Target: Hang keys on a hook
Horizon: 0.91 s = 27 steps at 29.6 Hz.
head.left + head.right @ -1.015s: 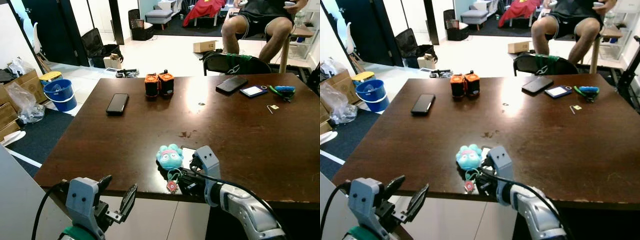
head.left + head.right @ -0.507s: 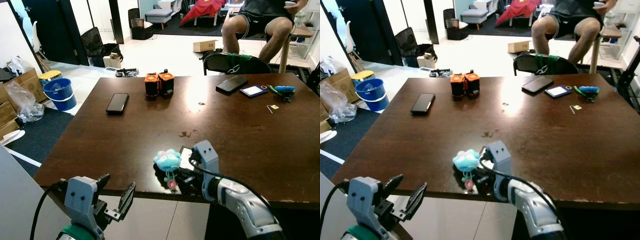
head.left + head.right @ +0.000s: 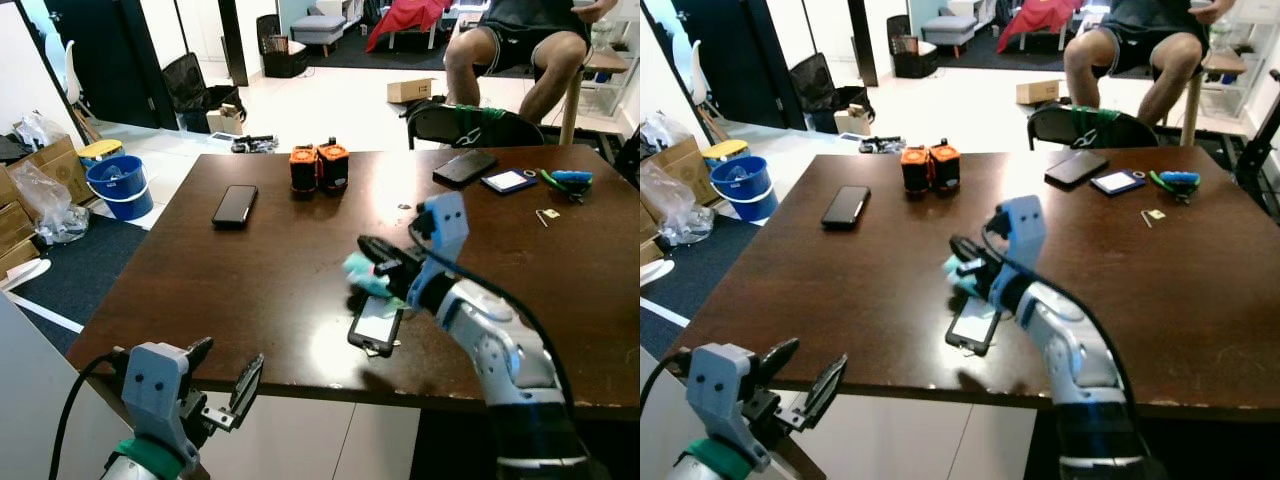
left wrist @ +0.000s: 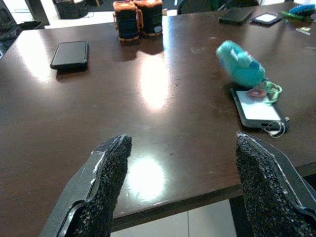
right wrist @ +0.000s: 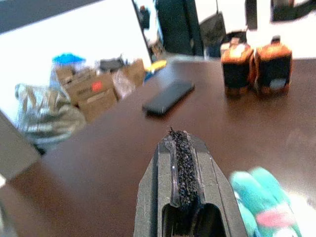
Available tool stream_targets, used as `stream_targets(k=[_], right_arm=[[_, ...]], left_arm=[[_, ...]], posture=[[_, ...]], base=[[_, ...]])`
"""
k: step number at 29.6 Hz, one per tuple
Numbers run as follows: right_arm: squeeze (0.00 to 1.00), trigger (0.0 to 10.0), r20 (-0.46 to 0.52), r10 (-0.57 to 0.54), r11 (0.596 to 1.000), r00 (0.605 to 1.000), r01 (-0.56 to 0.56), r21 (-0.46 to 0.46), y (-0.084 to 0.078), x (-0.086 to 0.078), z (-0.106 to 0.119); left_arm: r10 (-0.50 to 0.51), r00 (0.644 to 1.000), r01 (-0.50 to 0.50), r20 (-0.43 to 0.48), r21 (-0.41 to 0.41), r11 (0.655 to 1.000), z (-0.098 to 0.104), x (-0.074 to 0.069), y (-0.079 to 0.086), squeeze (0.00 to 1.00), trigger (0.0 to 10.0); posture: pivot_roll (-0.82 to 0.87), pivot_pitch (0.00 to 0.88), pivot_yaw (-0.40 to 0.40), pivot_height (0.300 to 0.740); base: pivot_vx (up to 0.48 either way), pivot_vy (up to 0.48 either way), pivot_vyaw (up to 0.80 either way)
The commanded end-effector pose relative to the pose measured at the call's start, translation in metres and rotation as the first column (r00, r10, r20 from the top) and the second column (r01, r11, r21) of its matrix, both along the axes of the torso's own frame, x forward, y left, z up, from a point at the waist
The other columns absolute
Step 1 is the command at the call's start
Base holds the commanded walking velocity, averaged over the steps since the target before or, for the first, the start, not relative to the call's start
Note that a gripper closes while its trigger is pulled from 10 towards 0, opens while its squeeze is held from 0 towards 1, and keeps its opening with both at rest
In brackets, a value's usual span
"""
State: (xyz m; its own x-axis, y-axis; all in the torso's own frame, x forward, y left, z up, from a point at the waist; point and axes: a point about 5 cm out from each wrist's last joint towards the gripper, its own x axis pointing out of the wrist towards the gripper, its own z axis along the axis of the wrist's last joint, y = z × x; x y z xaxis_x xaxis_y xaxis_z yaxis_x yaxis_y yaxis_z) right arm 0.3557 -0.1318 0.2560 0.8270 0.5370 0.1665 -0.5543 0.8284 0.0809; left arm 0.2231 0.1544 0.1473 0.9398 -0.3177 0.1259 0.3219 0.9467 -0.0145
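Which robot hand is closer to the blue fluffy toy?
The right. The right gripper is empty, just above the toy; the left gripper hangs off the table's near edge, well away.

G1 arms, silver w/ black fingers
Right gripper (image 3: 368, 245): blue-grey wrist block, black cable. Left gripper (image 3: 222, 372): same, green cuff, rough black pads (image 4: 111, 168).

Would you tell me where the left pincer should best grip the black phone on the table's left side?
Probably across its narrow width, mid-length, straight down from above. The black phone lies flat on the table, nothing touching it, so only its two long edges offer the open left pincer opposing faces; the right pincer holds nothing.
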Motion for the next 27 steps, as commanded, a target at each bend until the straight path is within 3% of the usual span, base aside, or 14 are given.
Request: stream_targets(k=[1,7,8,9,11,12,14,15,16,17,18,20,27], right_arm=[[0.00,0.0,-0.004,0.001,1.000,1.000,-0.001,0.013,0.002,0.000,-0.002],[0.00,0.0,0.004,-0.017,0.999,1.000,0.016,0.041,0.003,0.002,-0.001],[0.00,2.2,-0.036,0.003,1.000,0.999,-0.003,-0.007,0.006,0.000,-0.013],[0.00,10.0,-0.078,0.009,0.998,0.997,-0.014,-0.061,0.006,-0.003,-0.028],[0.00,10.0,-0.078,0.009,0.998,0.997,-0.014,-0.061,0.006,-0.003,-0.028],[0.00,10.0,-0.133,-0.037,0.993,0.990,0.022,-0.113,0.000,-0.003,-0.045],[0.00,10.0,-0.133,-0.037,0.993,0.990,0.022,-0.113,0.000,-0.003,-0.045],[0.00,10.0,-0.196,-0.142,0.981,0.970,0.111,-0.158,-0.015,0.002,-0.065],[0.00,10.0,-0.196,-0.142,0.981,0.970,0.111,-0.158,-0.015,0.002,-0.065],[0.91,10.0,-0.245,-0.248,0.959,0.937,0.203,-0.196,-0.032,0.006,-0.081],[1.00,10.0,-0.291,-0.313,0.941,0.904,0.254,-0.222,-0.045,0.009,-0.096],[1.00,10.0,-0.338,-0.359,0.926,0.870,0.286,-0.247,-0.055,0.011,-0.112],[1.00,10.0,-0.365,-0.353,0.931,0.862,0.284,-0.231,-0.051,0.015,-0.123]], left_arm=[[0.018,1.000,-0.017,-0.025,0.021,1.000,-0.005,0.000,0.005,0.00,10.0],[0.022,1.000,-0.021,-0.020,0.022,1.000,-0.003,-0.001,0.005,0.00,10.0],[0.023,1.000,-0.022,-0.021,0.024,0.999,-0.003,-0.002,0.006,0.00,10.0],[0.023,0.999,-0.022,-0.023,0.023,0.999,-0.003,-0.004,0.006,0.00,10.0],[0.023,0.999,-0.022,-0.023,0.023,0.999,-0.003,-0.004,0.006,0.00,10.0],[0.018,0.999,-0.018,-0.028,0.021,1.000,-0.003,-0.006,0.005,0.00,10.0],[0.018,0.999,-0.018,-0.028,0.021,1.000,-0.003,-0.006,0.005,0.00,10.0],[0.007,0.999,-0.007,-0.032,0.015,1.000,-0.003,-0.007,0.004,0.00,10.0],[0.007,0.999,-0.007,-0.032,0.015,1.000,-0.003,-0.007,0.004,0.00,10.0],[-0.003,0.999,0.003,-0.034,0.009,1.000,-0.003,-0.006,0.001,0.00,10.0],[-0.010,0.999,0.011,-0.034,0.004,1.000,-0.002,-0.006,-0.001,0.00,10.0],[-0.018,0.999,0.018,-0.031,-0.001,1.000,-0.001,-0.004,-0.003,0.00,10.0],[-0.024,0.999,0.024,-0.033,-0.010,1.000,0.001,-0.008,-0.004,0.00,10.0]], posture=[[-0.16,0.042,0.155,0.740],[-0.15,0.040,0.154,0.740],[-0.15,0.040,0.154,0.740],[-0.14,0.051,0.148,0.740],[-0.14,0.051,0.148,0.740],[-0.14,0.056,0.152,0.740],[-0.14,0.056,0.152,0.740],[-0.15,0.063,0.157,0.740],[-0.15,0.063,0.157,0.740],[-0.15,0.070,0.159,0.740],[-0.15,0.070,0.159,0.740],[-0.15,0.080,0.159,0.740],[-0.13,0.103,0.158,0.740]], base=[[0.000,0.000,0.00],[0.000,0.000,0.00],[0.000,0.000,0.00],[0.000,0.000,0.00],[0.000,0.000,0.00],[0.000,0.000,0.00],[0.000,0.000,0.00],[0.000,0.000,0.00],[0.000,0.000,0.00],[0.000,0.000,0.00],[0.000,0.000,0.00],[0.000,0.000,0.00],[0.000,0.000,0.00]])
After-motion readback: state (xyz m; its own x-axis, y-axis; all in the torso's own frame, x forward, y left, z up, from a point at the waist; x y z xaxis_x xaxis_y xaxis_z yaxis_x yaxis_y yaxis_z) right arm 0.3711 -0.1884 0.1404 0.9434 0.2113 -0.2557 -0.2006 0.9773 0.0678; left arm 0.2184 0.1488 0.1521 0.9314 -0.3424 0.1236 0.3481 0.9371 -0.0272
